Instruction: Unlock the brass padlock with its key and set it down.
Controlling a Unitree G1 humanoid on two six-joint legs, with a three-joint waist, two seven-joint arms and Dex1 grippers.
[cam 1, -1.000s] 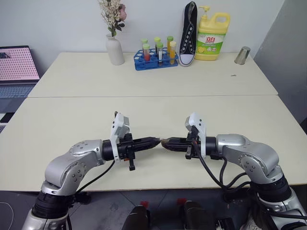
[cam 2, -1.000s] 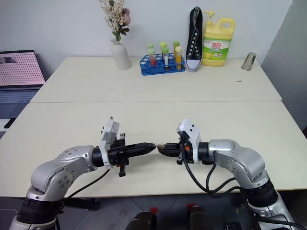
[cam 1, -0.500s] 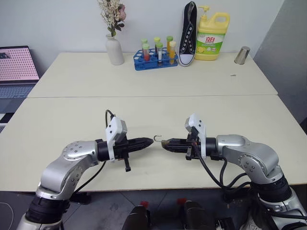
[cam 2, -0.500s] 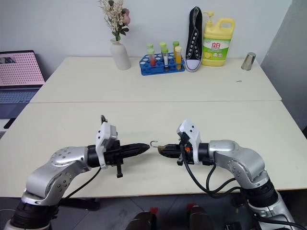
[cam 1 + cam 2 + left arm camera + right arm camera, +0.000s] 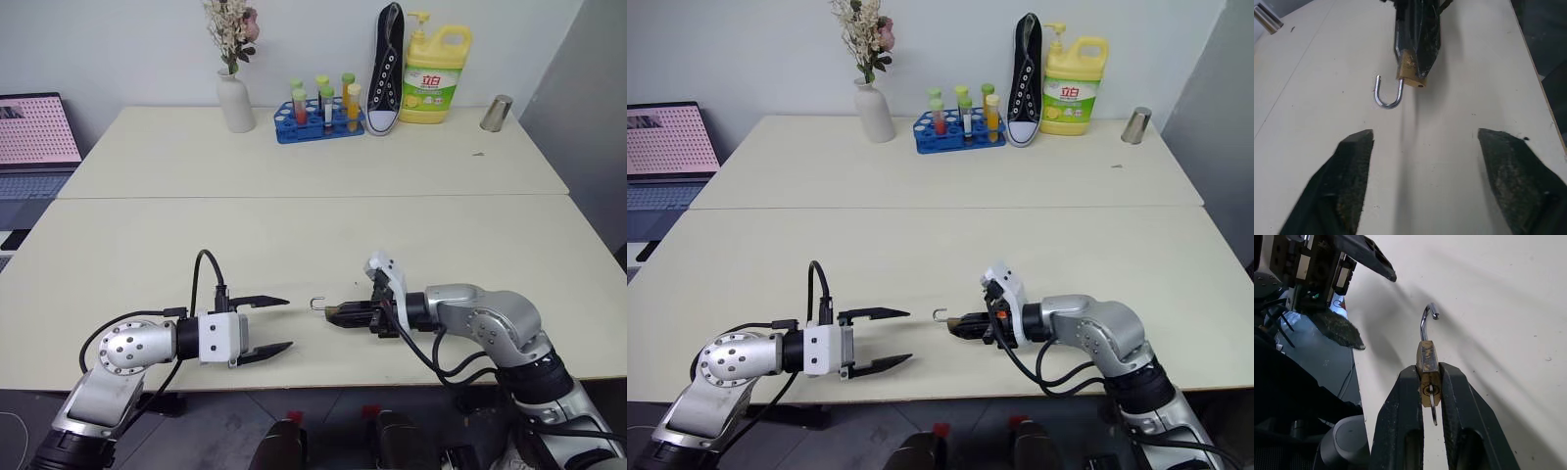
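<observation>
The brass padlock (image 5: 1427,363) is tiny, and its silver shackle (image 5: 1388,96) is swung open into a free hook. My right gripper (image 5: 334,314) is shut on the lock's brass body, just above the table's near half, with the shackle pointing toward my left arm. A thin silver sliver (image 5: 1433,407), seemingly the key, sticks out at the keyhole end between the right fingers. My left gripper (image 5: 289,323) stands open a short way left of the shackle, with nothing between its fingers (image 5: 1352,166).
Along the far table stand a white vase with dried flowers (image 5: 233,98), a blue rack of test tubes (image 5: 318,122), a black sneaker (image 5: 384,69), a yellow detergent bottle (image 5: 436,73) and a metal cup (image 5: 494,113). A laptop (image 5: 34,132) sits at the far left.
My left gripper, shut and tip-to-tip with the right one a second ago, has drawn back to the left, sunk, rolled and opened. The shackle now shows open. The right gripper has lowered slightly.
</observation>
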